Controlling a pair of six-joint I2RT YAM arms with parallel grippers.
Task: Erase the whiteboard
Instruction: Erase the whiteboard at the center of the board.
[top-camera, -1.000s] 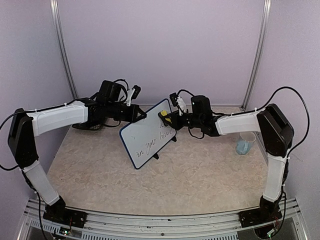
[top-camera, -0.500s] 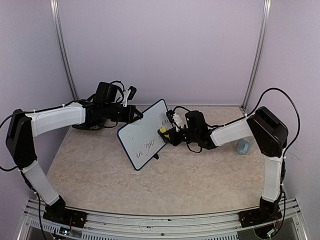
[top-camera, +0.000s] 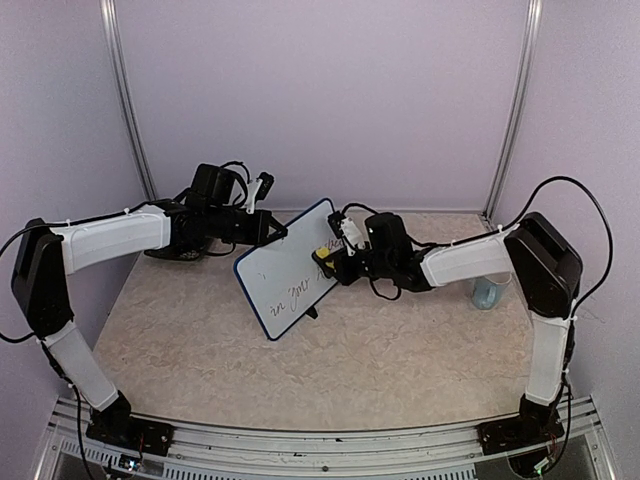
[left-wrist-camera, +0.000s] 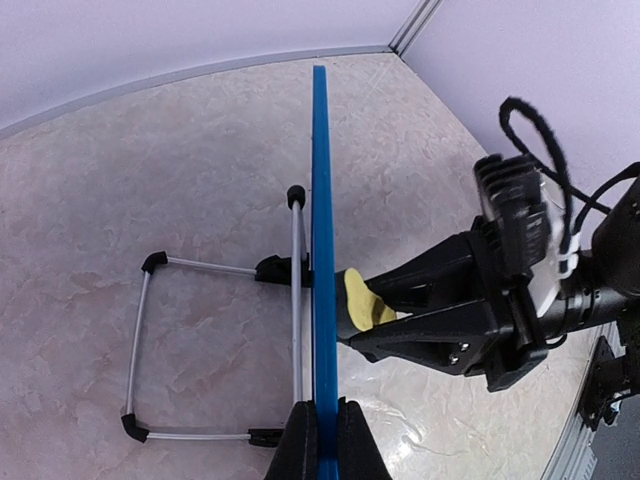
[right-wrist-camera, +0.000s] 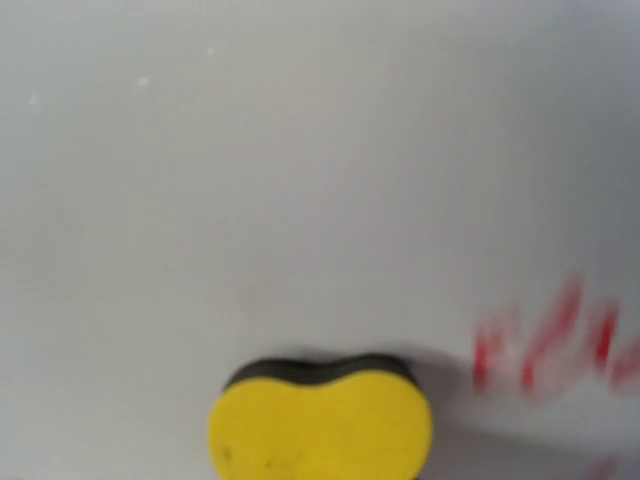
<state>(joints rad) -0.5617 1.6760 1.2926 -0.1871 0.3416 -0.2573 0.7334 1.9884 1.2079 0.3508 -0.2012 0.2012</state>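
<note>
Since a second ago the right arm (top-camera: 465, 260) has swung in toward the middle of the table (top-camera: 380, 350), and the yellow sponge (top-camera: 325, 254) it carries has slid from near the top corner of the whiteboard (top-camera: 283, 268) further down the face, close to the right edge; the board has shifted a little toward 9 o'clock. The right jaws are closed on the sponge, whose dark underside presses flat against the white face. The left arm (top-camera: 115, 240) reaches in from 9 o'clock, and the left jaws are clamped on the blue frame (left-wrist-camera: 320, 180) at the board's upper-left edge, one finger on each side. The board stands tilted at the table's centre, face turned toward 4 o'clock, one corner high at 12 o'clock and the opposite corner low at 6 o'clock. From the left wrist it shows edge-on, with the wire stand (left-wrist-camera: 152, 262) folded out behind it; whether the black feet touch the table cannot be told. From the sponge the white face runs on toward 7 o'clock and carries a line of handwriting (top-camera: 296, 290). In the right wrist view, blurred red marks (right-wrist-camera: 545, 340) lie just to the sponge's 2 o'clock. The marbled tabletop shows between the board's low corner and the arm bases at 6 o'clock. A pale blue cup (top-camera: 487, 295) stands at 3 o'clock, partly behind the right forearm, well apart from the board.
</note>
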